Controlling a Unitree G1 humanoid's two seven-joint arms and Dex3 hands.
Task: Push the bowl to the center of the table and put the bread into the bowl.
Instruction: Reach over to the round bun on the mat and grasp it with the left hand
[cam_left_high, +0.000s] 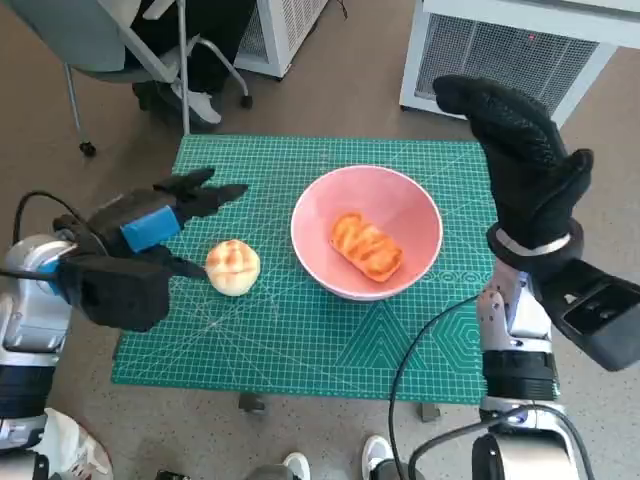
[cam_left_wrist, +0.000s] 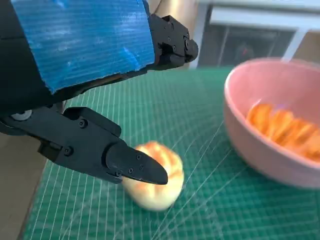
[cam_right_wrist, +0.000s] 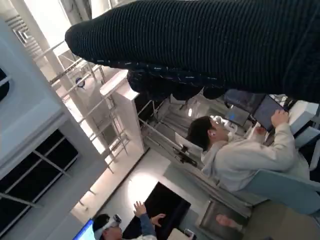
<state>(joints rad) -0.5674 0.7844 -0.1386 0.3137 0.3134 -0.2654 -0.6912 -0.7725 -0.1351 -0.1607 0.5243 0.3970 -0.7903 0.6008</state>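
Near the worktop's left edge, the left hand hovers with fingers spread, holding nothing, beside a round bun. It looks soft and light, best cupped gently around its sides. Further in, one pink bowl sits mid-mat, holding a second bread piece. Beyond, the right hand is raised and empty.

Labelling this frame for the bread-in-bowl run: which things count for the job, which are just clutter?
Job:
- pink bowl
- long bread, already in the bowl
- round bun, on the mat
- left hand, open beside the bun
- right hand, raised, holding nothing

Clutter:
- green cutting mat
- chair
- white cabinet
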